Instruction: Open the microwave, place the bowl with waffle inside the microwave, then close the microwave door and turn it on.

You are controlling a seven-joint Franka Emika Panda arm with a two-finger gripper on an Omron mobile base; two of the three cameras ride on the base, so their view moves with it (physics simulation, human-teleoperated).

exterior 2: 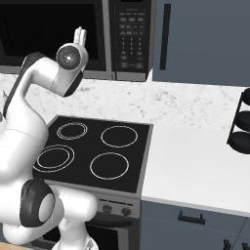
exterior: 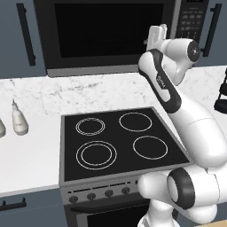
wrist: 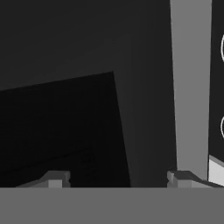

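The microwave (exterior: 111, 35) hangs over the stove, and its microwave door (exterior: 104, 31) stands closed, with a dark glass window. The button panel (exterior 2: 132, 39) is on the right. My gripper (wrist: 118, 179) is raised right up to the door's right edge, near the grey frame strip (wrist: 190, 87) between window and panel. Its fingertips (wrist: 54, 179) stand wide apart, open, with nothing between them. From the base views the hand (exterior: 156, 37) points into the door front. The bowl and the waffle are out of view.
A black stovetop (exterior: 119, 142) with four ring burners lies below the arm. Two pale bottles (exterior: 18, 119) stand on the left counter. A black tiered stand (exterior 2: 240, 122) sits on the right counter. Blue-grey cabinet doors (exterior 2: 205, 39) flank the microwave.
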